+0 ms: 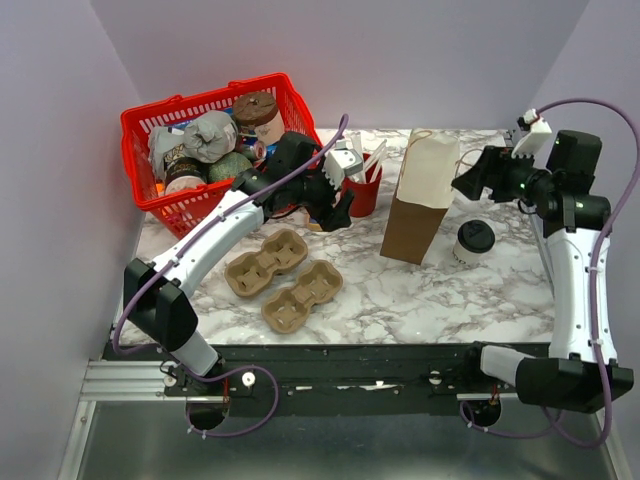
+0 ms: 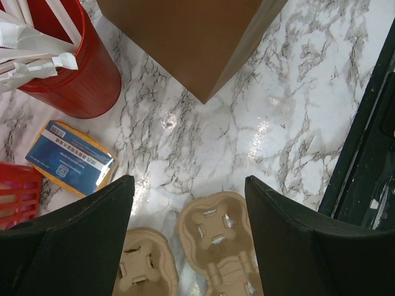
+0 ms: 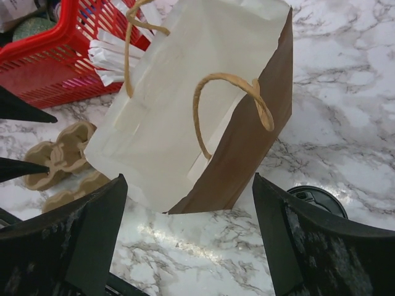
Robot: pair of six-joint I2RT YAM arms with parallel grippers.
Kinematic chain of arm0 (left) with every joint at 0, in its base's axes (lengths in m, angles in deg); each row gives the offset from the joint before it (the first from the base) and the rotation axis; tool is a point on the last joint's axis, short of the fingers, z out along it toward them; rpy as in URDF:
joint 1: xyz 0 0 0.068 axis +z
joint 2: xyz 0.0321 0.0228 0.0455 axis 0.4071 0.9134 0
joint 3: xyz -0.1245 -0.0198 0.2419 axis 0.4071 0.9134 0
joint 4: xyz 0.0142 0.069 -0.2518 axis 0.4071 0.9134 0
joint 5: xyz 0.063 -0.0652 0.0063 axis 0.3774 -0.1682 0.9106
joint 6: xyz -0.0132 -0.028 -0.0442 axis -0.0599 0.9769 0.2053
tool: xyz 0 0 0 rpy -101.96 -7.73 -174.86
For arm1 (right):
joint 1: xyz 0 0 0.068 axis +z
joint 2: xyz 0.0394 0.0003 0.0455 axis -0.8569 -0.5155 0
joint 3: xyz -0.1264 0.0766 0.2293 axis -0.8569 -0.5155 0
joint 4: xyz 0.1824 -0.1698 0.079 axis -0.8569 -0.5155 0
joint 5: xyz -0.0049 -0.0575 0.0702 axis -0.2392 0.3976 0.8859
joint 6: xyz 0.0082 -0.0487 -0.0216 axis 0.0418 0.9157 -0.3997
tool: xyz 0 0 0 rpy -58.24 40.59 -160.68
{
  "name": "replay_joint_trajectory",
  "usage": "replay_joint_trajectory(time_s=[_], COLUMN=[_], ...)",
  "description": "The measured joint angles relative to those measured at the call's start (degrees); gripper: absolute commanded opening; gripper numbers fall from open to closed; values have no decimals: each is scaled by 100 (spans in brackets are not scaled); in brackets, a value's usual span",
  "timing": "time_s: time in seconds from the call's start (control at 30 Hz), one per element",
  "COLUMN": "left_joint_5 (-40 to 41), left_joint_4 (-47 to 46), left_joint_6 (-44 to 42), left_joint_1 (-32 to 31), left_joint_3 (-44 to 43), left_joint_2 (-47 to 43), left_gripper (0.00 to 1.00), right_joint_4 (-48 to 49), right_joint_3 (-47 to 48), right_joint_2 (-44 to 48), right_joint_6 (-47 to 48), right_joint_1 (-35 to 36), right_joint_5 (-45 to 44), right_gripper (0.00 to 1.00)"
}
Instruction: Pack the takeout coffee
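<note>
I see takeout coffee (image 1: 474, 240) upright on bench (image 1: 500, 290), just right of paper bag (image 1: 420, 200), clear of both grippers; right gripper (image 3: 188, 240) hangs near bag's top, jaws wide apart, nothing between; left gripper (image 2: 188, 240) likewise spread, empty, above bench between red cup (image 2: 68, 68) and two pulp cup carriers (image 1: 265, 262); red basket (image 1: 140, 130) back left.
</note>
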Motion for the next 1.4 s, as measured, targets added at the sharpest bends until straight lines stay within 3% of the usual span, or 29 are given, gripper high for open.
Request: replay_joint_trajectory(time_s=[0.23, 0.4, 0.57, 0.9, 1.03, 1.2, 1.4], left_joint_5=[0, 0, 2, 2, 20, 219, 433], left_joint_4=[-24, -55, -48, -15, 59, 442, 979], left_joint_6=[35, 35, 24, -70, -236, -787, -1628], left_joint_1=[0, 2, 0, 0, 0, 0, 2], left_joint_3=[4, 63, 160, 195, 350, 791, 1545], left_joint_2=[0, -50, -162, -267, -332, -544, -820], left_gripper=[80, 80, 81, 81, 83, 87, 86], right_joint_4=[31, 70, 157, 160, 144, 33, -256], right_joint_3=[-164, -74, 55, 55, 55, 48, -101], right_joint_2=[-667, -1036, -1220, -1235, -1161, -820, -369], right_joint_6=[-304, -590, -776, -802, -546, 81, 1139], right_joint_1=[721, 841, 837, 852, 868, 903, 1095], right_joint_5=[-452, -885, -1198, -1303, -1246, -1058, -568], right_gripper=[87, 81, 55, 25, 0, 1, 1])
